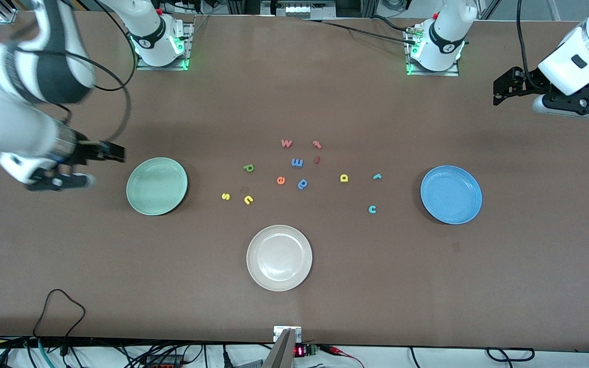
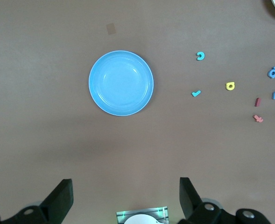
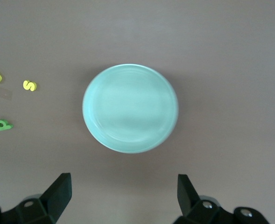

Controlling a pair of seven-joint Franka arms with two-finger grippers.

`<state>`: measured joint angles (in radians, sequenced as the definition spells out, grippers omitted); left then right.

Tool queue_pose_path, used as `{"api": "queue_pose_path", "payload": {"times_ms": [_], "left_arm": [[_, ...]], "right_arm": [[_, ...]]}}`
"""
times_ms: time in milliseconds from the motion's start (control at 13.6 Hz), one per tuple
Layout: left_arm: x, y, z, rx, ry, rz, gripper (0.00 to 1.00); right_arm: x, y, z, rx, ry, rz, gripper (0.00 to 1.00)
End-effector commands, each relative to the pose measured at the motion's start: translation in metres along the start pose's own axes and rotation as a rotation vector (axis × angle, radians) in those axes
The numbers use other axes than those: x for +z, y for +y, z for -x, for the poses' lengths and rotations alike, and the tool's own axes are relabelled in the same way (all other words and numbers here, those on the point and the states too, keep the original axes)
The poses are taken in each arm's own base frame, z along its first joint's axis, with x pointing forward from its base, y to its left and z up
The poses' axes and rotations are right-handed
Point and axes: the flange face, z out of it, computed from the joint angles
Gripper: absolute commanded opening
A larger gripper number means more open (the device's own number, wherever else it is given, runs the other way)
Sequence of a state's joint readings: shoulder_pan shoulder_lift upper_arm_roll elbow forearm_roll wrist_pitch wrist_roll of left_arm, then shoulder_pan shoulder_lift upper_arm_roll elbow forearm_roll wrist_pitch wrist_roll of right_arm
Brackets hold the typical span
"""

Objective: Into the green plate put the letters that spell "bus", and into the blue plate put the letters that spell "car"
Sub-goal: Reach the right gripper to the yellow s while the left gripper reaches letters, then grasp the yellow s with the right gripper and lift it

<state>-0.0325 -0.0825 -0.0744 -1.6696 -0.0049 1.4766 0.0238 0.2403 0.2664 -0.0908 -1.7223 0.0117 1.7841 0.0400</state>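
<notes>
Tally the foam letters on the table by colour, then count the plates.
Yellow letters: 3 (s, u, a)
Teal letters: 2 (r, c)
Blue letters: 2 (m, b/p shape)
Red letters: 3 (w, two more)
Green letter: 1
Orange letter: 1 (e)
Plates: 3 (green, blue, cream-white)
Total: 12 letters, 3 plates

The letters (image 1: 294,171) lie scattered mid-surface (image 1: 325,306), between one plate (image 1: 157,186) toward the right arm's end and another plate (image 1: 451,194) toward the left arm's end. A third plate (image 1: 279,258) sits nearer the front camera than the letters. No letter lies in any plate.
</notes>
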Motion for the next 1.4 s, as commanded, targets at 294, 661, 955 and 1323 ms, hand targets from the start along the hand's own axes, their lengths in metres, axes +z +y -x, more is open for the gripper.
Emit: {"api": "queue_pose_path", "payload": {"times_ms": [294, 661, 955, 1323], "left_arm": [[0.002, 0.006, -0.008, 0.014, -0.024, -0.009, 1.00], [0.077, 0.027, -0.031, 0.047, -0.281, -0.011, 1.00], [0.141, 0.060, -0.093, 0.096, -0.196, 0.012, 1.00], [0.205, 0.104, -0.160, -0.044, -0.113, 0.027, 1.00]], "right_arm": [[0.106, -0.129, -0.032, -0.013, -0.037, 0.035, 0.96], [0.168, -0.195, -0.043, 0.042, 0.043, 0.047, 0.87], [0.199, -0.220, -0.044, 0.099, 0.066, 0.048, 0.77], [0.217, -0.226, -0.057, 0.170, 0.044, -0.009, 0.64]]}}
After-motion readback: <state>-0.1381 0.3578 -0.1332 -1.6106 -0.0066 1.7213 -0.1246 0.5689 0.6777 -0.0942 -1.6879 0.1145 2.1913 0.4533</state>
